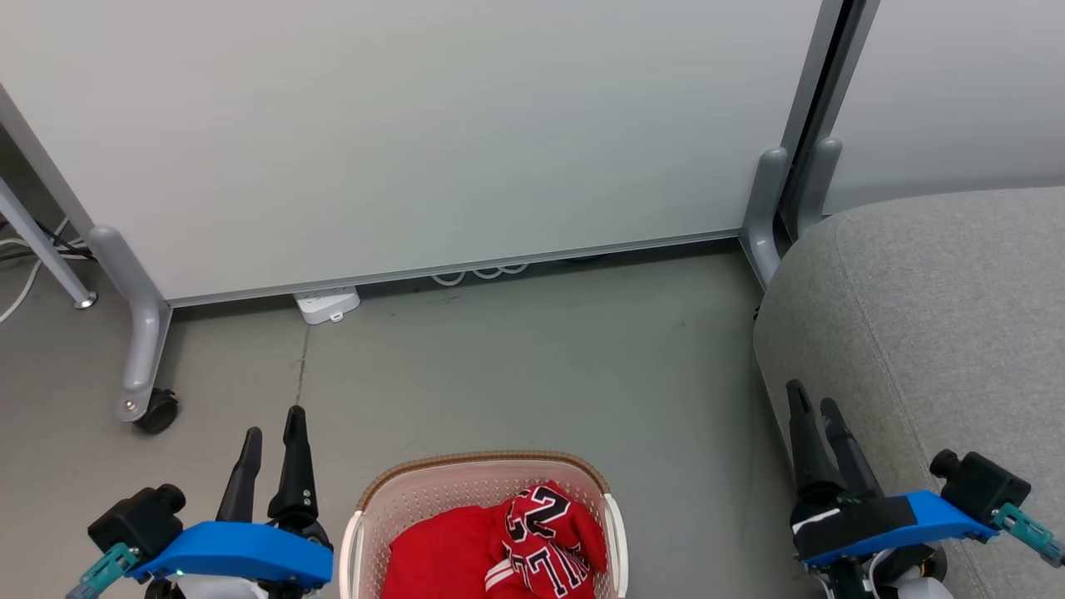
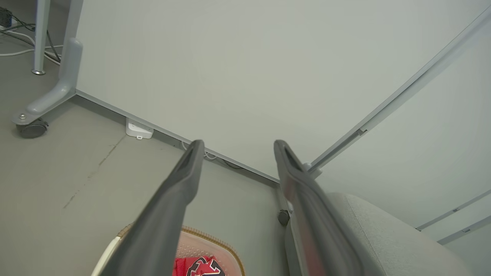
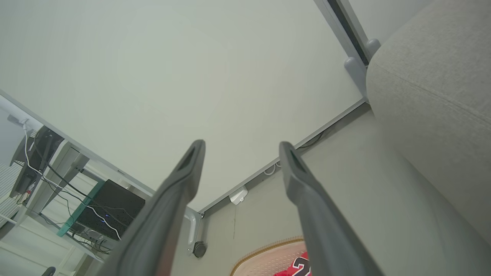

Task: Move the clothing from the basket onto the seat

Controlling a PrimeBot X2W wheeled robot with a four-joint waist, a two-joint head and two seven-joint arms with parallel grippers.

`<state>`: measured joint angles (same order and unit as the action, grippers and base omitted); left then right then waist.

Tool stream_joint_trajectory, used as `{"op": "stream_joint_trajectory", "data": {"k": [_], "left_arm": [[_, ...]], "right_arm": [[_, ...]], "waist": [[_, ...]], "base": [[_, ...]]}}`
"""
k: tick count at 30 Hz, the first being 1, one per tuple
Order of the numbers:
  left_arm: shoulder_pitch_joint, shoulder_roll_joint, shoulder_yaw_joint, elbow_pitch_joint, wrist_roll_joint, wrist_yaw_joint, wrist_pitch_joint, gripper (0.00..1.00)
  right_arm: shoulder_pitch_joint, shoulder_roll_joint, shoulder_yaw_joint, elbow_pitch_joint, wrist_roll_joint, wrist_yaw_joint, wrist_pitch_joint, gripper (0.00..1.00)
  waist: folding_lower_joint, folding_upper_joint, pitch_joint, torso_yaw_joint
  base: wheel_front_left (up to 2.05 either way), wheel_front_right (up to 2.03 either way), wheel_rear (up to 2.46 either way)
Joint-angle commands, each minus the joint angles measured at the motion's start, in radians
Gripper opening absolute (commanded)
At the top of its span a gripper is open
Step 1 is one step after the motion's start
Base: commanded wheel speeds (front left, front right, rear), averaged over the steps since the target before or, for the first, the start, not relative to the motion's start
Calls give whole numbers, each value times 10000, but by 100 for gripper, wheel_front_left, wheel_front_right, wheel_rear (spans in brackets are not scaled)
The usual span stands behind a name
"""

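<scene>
**Left gripper [image 1: 274, 423] and right gripper [image 1: 811, 395] spread wide, flanking the basket [image 1: 482, 457]**

Both hold nothing, one on each side of the basket and clear of it. The clothing [image 1: 499, 541] lies bunched inside the basket, between them. The seat [image 1: 940, 316] stands to the basket's right, by the right gripper.

Bright, even, diffuse light fell from above. The white partition [image 1: 416, 141] carried a soft sheen without hard glare, and shadow was confined to a thin dark band on the grey floor [image 1: 541, 366] under its lower edge and to the shaded side of the seat [image 1: 799, 333]. The head view was sharp throughout, whereas the left gripper's fingers [image 2: 161, 222] and the right gripper's fingers [image 3: 161, 218] appeared soft and out of focus, with mild wide-angle stretching toward the margins.
</scene>
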<state>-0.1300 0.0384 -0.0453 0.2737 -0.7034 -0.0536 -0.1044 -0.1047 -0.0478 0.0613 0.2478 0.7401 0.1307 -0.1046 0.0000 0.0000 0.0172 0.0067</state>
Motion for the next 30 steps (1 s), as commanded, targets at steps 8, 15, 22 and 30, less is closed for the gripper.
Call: {"op": "stream_joint_trajectory", "data": {"k": [8,15,22,30], "left_arm": [[-322,98,-261,204,1263,114,-307,100],[-377,104,-386,323,1910,156,-464,100],[-441,109,-488,424,2577,202,-646,100],[-511,115,-595,521,3278,231,-840,100]], "right_arm": [[-278,-32,-9,159,-1369,0,-294,100],[-322,-31,48,281,-2023,0,-460,100],[-387,-32,152,392,-2751,0,-640,100],[-429,-33,243,491,-3486,0,-835,100]], "waist": [[0,0,-15,11],[0,0,-11,26],[0,0,-15,50],[0,0,-29,55]], "base": [[0,0,0],[0,0,0],[0,0,0],[0,0,0]]}}
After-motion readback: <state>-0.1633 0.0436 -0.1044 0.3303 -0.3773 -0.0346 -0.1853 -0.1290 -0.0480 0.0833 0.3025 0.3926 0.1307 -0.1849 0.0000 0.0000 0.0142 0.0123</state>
